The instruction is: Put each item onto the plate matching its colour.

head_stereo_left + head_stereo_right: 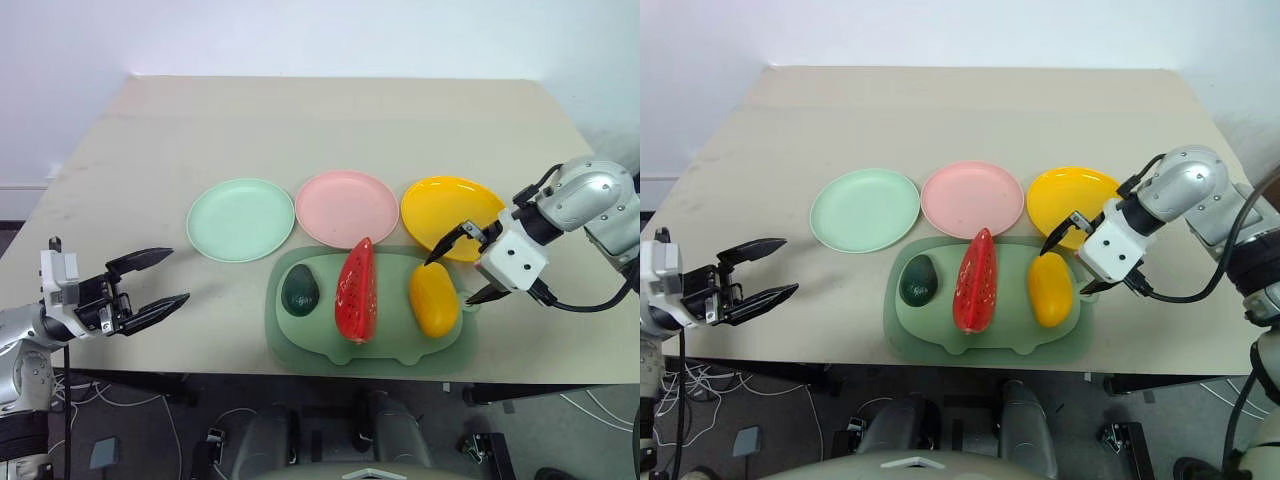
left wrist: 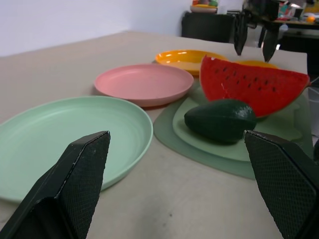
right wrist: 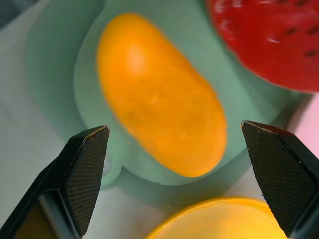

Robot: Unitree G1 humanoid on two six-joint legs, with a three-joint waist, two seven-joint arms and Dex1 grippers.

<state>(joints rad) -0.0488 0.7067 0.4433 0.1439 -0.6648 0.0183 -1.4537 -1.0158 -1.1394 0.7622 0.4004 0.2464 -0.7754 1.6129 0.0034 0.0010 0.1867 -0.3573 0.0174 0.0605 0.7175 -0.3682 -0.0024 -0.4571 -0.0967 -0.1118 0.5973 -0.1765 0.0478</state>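
Observation:
Three toy foods lie side by side on a green pig-shaped mat [image 1: 300, 335]: a dark green avocado [image 1: 300, 290] on the left, a red watermelon wedge [image 1: 357, 291] in the middle, a yellow-orange mango [image 1: 433, 298] on the right. Behind the mat stand a mint green plate [image 1: 240, 219], a pink plate [image 1: 347, 207] and a yellow plate [image 1: 451, 215]. My right gripper [image 1: 462, 264] hangs open, tilted downward, just above and to the right of the mango [image 3: 159, 127], holding nothing. Over the table's front left, my left gripper [image 1: 150, 282] is open and empty, pointing toward the plates.
The beige table [image 1: 330, 130] stretches bare behind the plates to a white wall. Its front edge runs just below the mat. Cables and dark equipment lie on the floor [image 1: 130, 410] under the table.

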